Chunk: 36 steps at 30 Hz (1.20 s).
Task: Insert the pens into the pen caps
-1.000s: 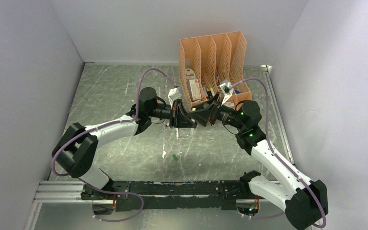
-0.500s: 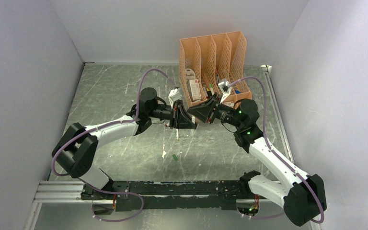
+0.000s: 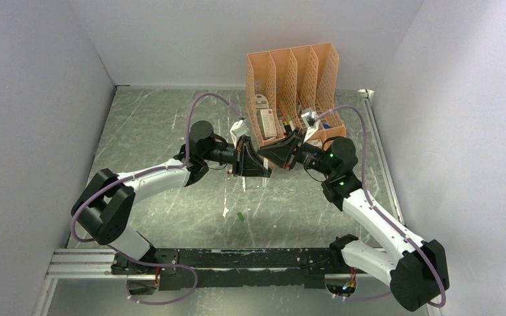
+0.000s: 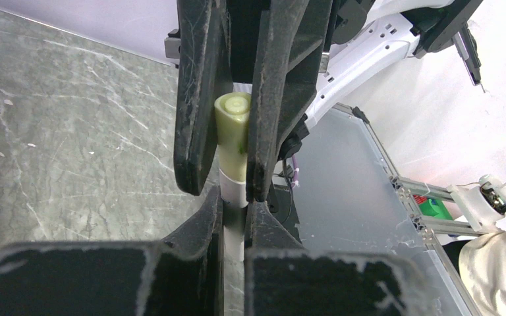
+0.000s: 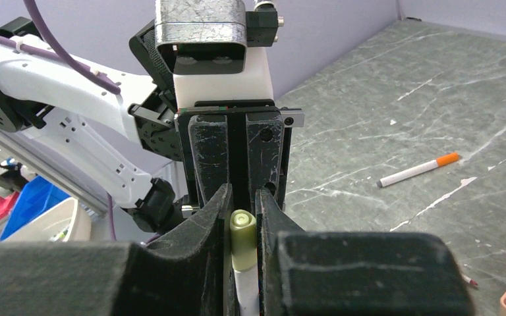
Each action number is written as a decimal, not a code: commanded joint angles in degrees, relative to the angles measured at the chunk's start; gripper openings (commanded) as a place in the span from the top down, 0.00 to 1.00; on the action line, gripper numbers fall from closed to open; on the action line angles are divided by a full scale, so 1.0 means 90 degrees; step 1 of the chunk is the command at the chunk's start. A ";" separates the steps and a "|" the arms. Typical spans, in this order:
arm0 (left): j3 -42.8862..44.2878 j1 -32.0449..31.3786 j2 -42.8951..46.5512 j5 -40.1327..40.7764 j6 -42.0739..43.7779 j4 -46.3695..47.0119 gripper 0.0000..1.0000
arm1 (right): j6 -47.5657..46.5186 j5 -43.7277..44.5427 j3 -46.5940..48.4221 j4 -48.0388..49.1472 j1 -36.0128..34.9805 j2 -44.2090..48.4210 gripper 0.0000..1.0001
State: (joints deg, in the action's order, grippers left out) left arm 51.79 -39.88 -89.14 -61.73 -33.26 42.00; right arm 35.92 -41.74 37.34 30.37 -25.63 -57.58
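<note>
A white-barrelled pen (image 4: 233, 192) with a yellow-green pen cap (image 4: 231, 131) on its end is held between the two grippers above the table's middle. My left gripper (image 4: 234, 197) is shut on the white barrel. Facing it tip to tip, my right gripper (image 5: 242, 204) has its fingers pressed against both sides of the cap (image 5: 242, 238). From above, the left gripper (image 3: 262, 166) and right gripper (image 3: 270, 157) meet in front of the organiser, and the pen itself is mostly hidden. Another pen (image 5: 418, 170) with an orange cap lies on the table.
A peach lattice organiser (image 3: 293, 72) with cards and small items stands just behind the grippers. A small green cap (image 3: 240, 215) lies on the table in front of them. Grey walls close in the left, back and right sides.
The right gripper's jaws have closed from half open onto the yellow-green cap, and the right arm has edged left toward the left gripper. The left gripper has stayed shut and still.
</note>
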 commanded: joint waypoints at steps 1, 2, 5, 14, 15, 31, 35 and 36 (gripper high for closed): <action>0.0151 0.0053 0.0180 0.0364 -0.0266 0.0295 0.93 | -0.0388 -0.0198 -0.0085 -0.0358 -0.0050 0.0198 1.00; 0.0197 0.0056 0.0164 0.0425 -0.0319 0.0260 0.93 | -0.0498 -0.0197 -0.0083 -0.0473 -0.0053 0.0218 1.00; 0.0287 0.0061 0.0147 0.0571 -0.0468 0.0285 0.93 | -0.0640 -0.0261 -0.0126 -0.0604 -0.0062 0.0263 1.00; 0.0216 0.0283 0.0362 0.1010 -0.1091 0.0952 0.93 | -0.0456 -0.0853 -0.0349 -0.0317 -0.0063 0.0196 1.00; 0.0226 0.0320 0.0382 0.1026 -0.1098 0.0978 0.93 | -0.0432 -0.0916 -0.0376 -0.0293 -0.0057 0.0183 1.00; 0.0427 0.0691 0.0672 0.1496 -0.0848 0.1547 0.93 | 0.0901 -0.1321 -0.1194 0.0668 -0.0122 0.0088 1.00; 0.0339 0.0691 0.0564 0.1683 -0.1104 0.2169 0.93 | 0.1076 -0.1037 -0.1377 0.0975 -0.0256 0.0048 1.00; 0.0339 0.0691 0.0561 0.1734 -0.1085 0.2189 0.93 | 0.1089 -0.0973 -0.1405 0.1014 -0.0346 0.0043 1.00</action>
State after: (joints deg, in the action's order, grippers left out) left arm 51.53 -38.06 -87.05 -62.04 -41.43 44.29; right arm 42.50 -39.31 29.78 47.40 -25.12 -56.34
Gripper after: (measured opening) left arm 0.142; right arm 0.137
